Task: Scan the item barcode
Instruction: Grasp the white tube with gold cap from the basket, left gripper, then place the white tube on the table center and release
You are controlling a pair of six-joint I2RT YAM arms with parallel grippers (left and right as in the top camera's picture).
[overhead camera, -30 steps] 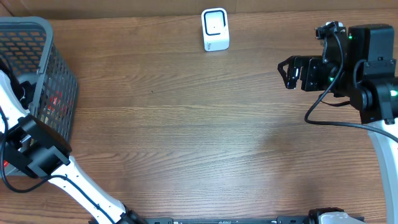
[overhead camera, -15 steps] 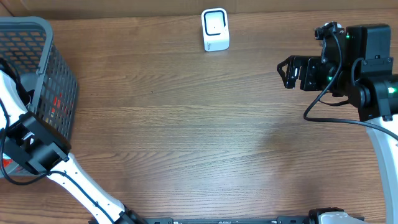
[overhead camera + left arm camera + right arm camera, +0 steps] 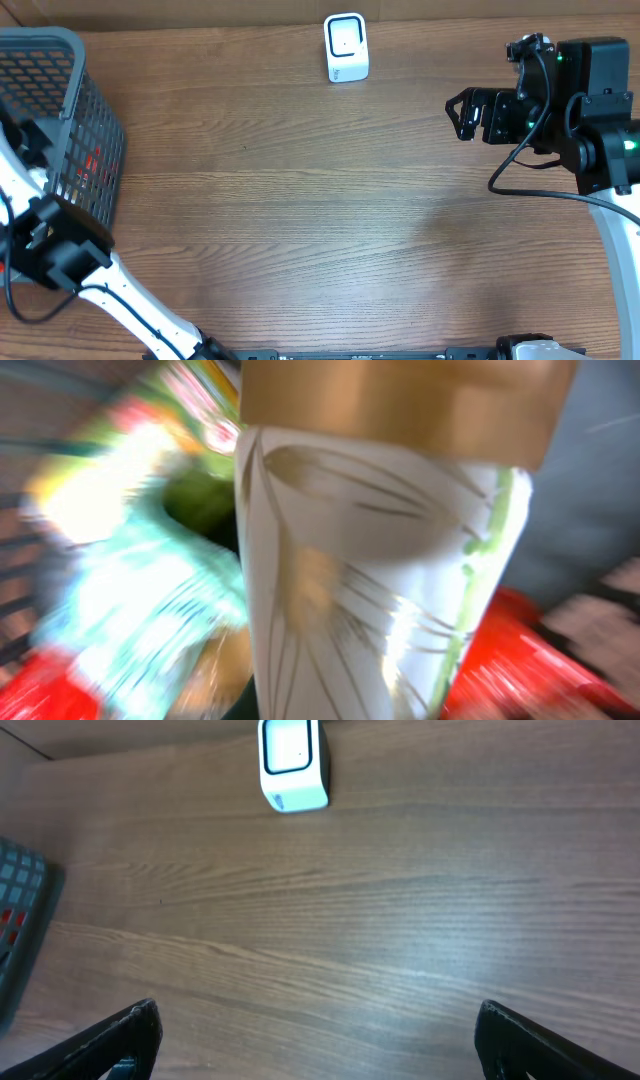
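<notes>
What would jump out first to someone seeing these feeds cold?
The left wrist view is filled by a blurred white package with gold leaf lines and a gold band at its top. Overhead, a grey mesh basket sits at the left edge of the table, a small white scanner stands at the far edge, and the right hand hangs open on the right.

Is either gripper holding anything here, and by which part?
Right gripper: open, empty. Left gripper: shut in the basket, white gold-banded pack filling its view, held between its fingers, though the fingers are unseen, so the part gripped cannot be told.
</notes>
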